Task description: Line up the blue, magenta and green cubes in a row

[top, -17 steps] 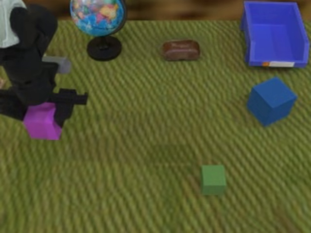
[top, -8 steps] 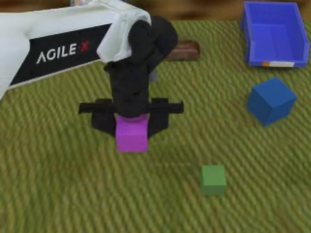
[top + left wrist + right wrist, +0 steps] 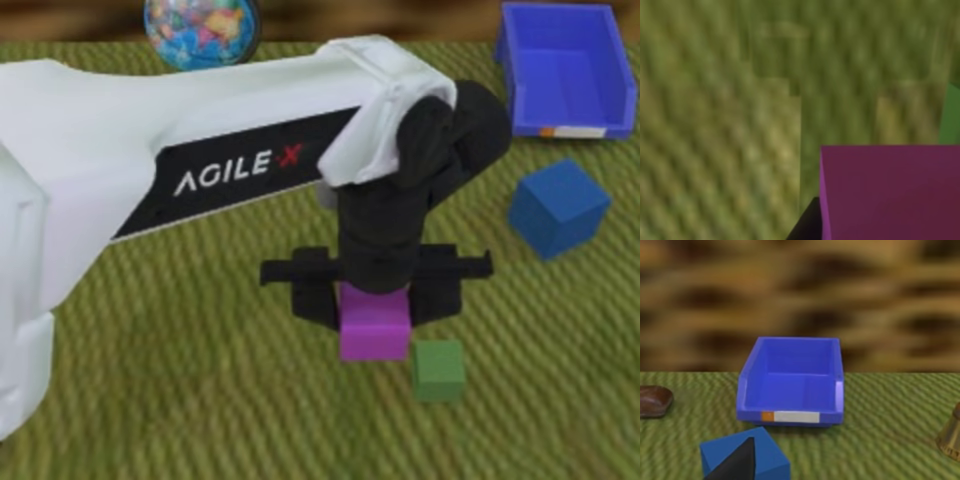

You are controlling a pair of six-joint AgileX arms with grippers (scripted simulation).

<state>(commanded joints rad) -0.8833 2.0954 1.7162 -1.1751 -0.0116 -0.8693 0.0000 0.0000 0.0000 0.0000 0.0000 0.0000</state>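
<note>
I had the left hand (image 3: 374,300) clamped on the magenta cube (image 3: 374,325) at lower centre of the top view, just beside the green cube (image 3: 439,370). Placement step in hand. Next: lower, release in line. Blue cube (image 3: 557,207) sat right.

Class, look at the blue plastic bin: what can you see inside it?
The blue bin looks empty in the right wrist view: only bare blue walls and floor show. Its front lip hides a strip of floor just behind it, so that part cannot be checked.
</note>
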